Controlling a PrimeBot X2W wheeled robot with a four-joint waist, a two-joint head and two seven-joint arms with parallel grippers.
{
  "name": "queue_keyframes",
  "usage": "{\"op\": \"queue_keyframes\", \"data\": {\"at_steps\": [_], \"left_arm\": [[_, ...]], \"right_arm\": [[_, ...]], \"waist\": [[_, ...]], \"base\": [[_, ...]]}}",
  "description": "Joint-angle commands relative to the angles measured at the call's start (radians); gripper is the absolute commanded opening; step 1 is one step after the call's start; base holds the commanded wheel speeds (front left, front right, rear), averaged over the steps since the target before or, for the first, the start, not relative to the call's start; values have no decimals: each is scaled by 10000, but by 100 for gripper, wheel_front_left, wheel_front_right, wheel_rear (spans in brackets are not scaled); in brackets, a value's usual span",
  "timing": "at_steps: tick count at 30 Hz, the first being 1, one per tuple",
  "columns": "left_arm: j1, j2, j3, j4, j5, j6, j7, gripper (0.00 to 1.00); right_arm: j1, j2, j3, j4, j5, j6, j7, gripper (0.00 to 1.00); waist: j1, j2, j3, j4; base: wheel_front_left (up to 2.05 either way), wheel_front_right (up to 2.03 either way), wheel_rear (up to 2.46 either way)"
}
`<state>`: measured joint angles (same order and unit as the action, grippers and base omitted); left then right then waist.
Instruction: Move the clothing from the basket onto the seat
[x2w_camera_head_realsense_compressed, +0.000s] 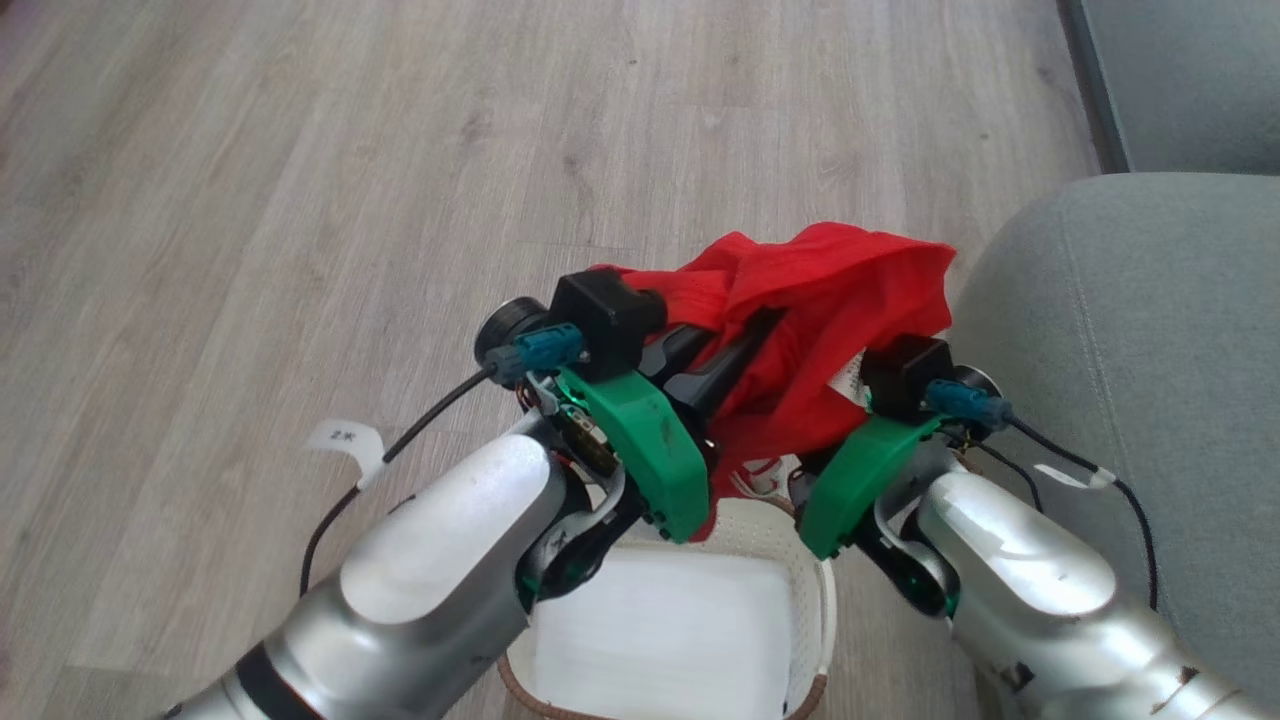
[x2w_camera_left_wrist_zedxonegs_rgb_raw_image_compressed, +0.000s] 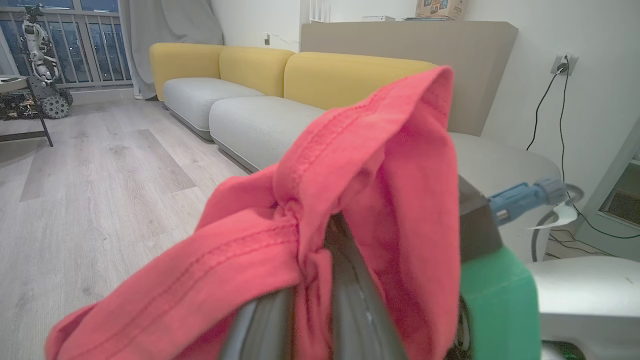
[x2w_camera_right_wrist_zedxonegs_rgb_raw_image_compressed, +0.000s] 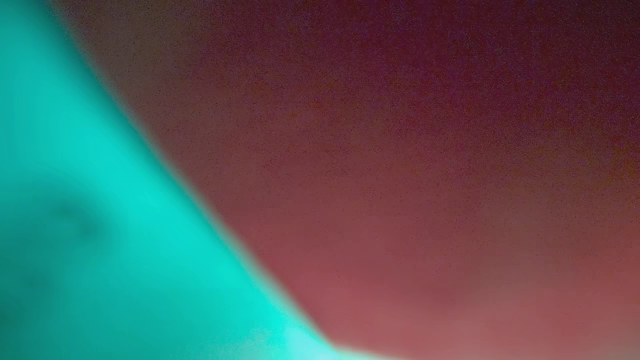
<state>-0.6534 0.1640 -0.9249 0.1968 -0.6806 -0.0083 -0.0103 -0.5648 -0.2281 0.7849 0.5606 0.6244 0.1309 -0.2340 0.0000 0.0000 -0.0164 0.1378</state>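
Item: wood-plank floor (x2w_camera_head_realsense_compressed: 300, 150) is stretching ahead of me. Item: grey curtain (x2w_camera_left_wrist_zedxonegs_rgb_raw_image_compressed: 170, 20) is hanging beside the window (x2w_camera_left_wrist_zedxonegs_rgb_raw_image_compressed: 75, 45) (far end). Item: black cable (x2w_camera_left_wrist_zedxonegs_rgb_raw_image_compressed: 563, 125) is dangling from a wall socket (x2w_camera_left_wrist_zedxonegs_rgb_raw_image_compressed: 565, 63).

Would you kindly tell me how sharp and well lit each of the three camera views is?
Head view: sharp and evenly lit, though the floor of the cream-white perforated plastic basket is washed out. Left wrist view: the bright red soft fabric garment is crisp higher up, soft near the lens. Right wrist view: out of focus, dim, grainy red with a teal-green blur.
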Motion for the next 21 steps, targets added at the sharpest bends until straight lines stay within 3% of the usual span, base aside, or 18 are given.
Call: {"op": "queue_keyframes", "data": {"at_steps": [1, 7, 15, 16, 17, 18, 19, 20, 21], "left_arm": [[-623, 169, 468, -292, -101, 51, -53, 0], [-409, 384, 558, -249, -200, 144, -142, 0], [-62, 599, 599, -260, -303, 302, -220, 0], [-20, 616, 601, -269, -313, 323, -233, 10], [17, 633, 602, -280, -320, 342, -249, 40], [51, 649, 600, -290, -324, 360, -261, 49], [85, 658, 598, -298, -339, 376, -264, 71], [114, 668, 594, -309, -348, 390, -268, 100], [142, 679, 589, -318, -356, 403, -273, 100]], "right_arm": [[-414, -82, 25, -285, 135, -2, -192, 0], [-141, -356, -128, -597, 300, -2, -269, 0], [761, -590, -1256, -1639, -25, -2, -275, 0], [885, -612, -1405, -1747, -73, -2, -275, 0], [1007, -635, -1541, -1851, -121, -2, -275, 0], [1128, -655, -1668, -1953, -170, -2, -276, 0], [1242, -674, -1799, -2053, -221, -2, -276, 0], [1350, -694, -1935, -2153, -270, -2, -276, 0], [1447, -710, -2066, -2254, -318, -2, -276, 0]], "waist": [[0, 0, 8, -54], [0, 0, 6, -216], [0, 0, 26, -318], [0, 0, 29, -327], [0, 0, 30, -336], [0, 0, 30, -347], [0, 0, 30, -357], [0, 0, 33, -369], [0, 0, 38, -386]], "base": [[0, 0, 0], [0, 0, 0], [0, 0, 0], [0, 0, 0], [0, 0, 0], [0, 0, 0], [0, 0, 0], [0, 0, 0], [0, 0, 0]]}}
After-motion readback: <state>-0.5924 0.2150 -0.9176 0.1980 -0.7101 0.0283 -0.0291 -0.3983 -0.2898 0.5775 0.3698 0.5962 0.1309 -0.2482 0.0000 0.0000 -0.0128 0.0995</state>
